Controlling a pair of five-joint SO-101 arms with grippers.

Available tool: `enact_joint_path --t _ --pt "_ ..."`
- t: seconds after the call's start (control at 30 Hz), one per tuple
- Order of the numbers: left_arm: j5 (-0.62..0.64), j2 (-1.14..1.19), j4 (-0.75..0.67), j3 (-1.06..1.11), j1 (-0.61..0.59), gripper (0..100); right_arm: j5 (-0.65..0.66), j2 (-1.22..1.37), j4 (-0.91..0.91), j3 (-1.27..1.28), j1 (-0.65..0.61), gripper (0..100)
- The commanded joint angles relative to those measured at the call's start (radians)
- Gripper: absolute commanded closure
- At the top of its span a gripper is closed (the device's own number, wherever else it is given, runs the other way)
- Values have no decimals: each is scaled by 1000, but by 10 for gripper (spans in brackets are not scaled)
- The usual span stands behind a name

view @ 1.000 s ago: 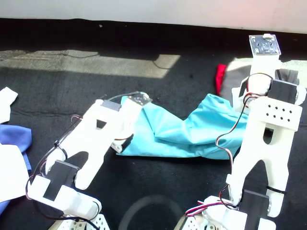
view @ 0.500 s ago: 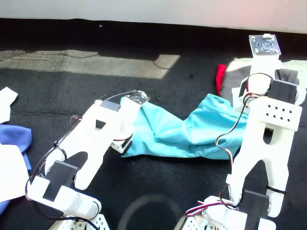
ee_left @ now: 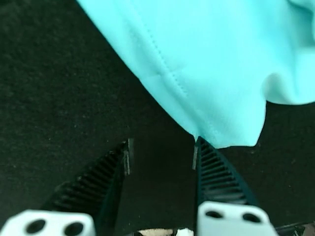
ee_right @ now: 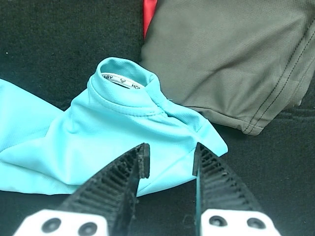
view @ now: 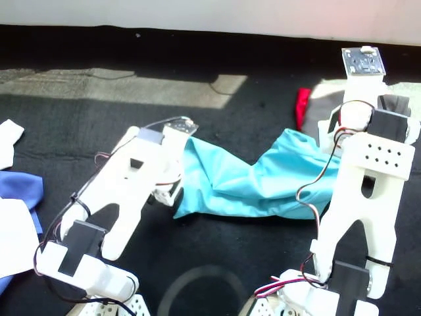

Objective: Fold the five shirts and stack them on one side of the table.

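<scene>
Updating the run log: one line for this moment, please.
left hand: open, at teal shirt hem | right hand: open, near collar | shirt: crumpled

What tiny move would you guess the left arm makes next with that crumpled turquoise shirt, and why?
Probably the left gripper should edge forward and close on the hem corner of the crumpled turquoise shirt. Its jaws stand open and the corner lies at one fingertip, not between them, so nothing is gripped yet.
</scene>
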Motion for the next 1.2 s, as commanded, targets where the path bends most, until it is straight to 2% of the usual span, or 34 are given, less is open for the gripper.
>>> enact_joint_path --t 0.0,0.3,0.7,0.97,1.17 --pt "8 -15 92 -76 7 796 11 -44 -5 2 5 850" --pt "8 -5 129 -76 87 794 11 -42 -5 2 5 850" --pt "8 -4 -135 91 71 793 11 -44 -5 2 5 850" --pt "8 13 -166 96 73 796 11 -53 68 -7 4 850" --pt "8 142 -176 71 74 828 11 -216 71 2 -8 850"
